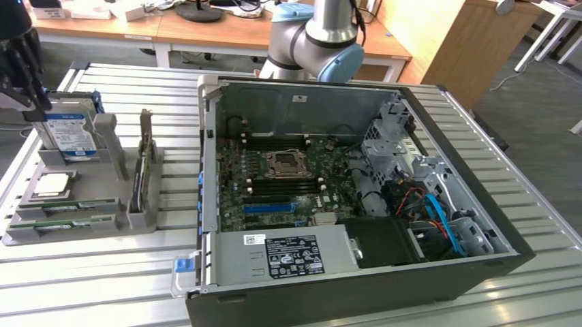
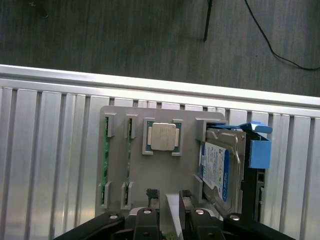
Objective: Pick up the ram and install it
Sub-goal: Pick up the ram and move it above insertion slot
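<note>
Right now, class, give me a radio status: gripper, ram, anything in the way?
Gripper open, empty, above the parts tray. Both ram sticks seated in tray slots, untouched. Nothing lying over them; CPU sits alongside.

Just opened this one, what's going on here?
A robot arm holds its open, empty claw above a grey tray of PC parts, which sits beside an open PC case. Both ram sticks lie in the tray, near the CPU and a hard drive. The claw touches none of them, and nothing has been picked up yet.
</note>
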{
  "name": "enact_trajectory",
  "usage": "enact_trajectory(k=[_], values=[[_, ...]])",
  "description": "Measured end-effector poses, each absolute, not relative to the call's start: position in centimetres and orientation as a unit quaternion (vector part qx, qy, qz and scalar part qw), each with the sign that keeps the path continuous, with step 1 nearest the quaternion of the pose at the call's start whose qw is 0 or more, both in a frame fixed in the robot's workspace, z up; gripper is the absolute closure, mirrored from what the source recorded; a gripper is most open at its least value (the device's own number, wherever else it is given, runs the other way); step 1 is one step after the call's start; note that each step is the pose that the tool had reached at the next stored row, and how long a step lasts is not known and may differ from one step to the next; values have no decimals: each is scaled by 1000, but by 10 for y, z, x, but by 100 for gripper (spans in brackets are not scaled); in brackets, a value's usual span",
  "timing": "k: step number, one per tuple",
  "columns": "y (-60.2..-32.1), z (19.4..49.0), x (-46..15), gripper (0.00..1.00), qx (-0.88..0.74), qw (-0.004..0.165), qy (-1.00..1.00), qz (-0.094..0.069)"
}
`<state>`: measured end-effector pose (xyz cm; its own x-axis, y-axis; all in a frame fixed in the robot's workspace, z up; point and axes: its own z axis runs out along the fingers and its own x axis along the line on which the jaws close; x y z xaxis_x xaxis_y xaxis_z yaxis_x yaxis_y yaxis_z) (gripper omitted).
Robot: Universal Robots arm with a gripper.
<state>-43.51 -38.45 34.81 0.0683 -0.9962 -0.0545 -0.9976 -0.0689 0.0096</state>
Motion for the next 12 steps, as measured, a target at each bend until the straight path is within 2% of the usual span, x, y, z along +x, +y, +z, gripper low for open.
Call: enact_trajectory(k=[12], values=[[-385, 338, -435, 70, -731, 15, 682, 23]])
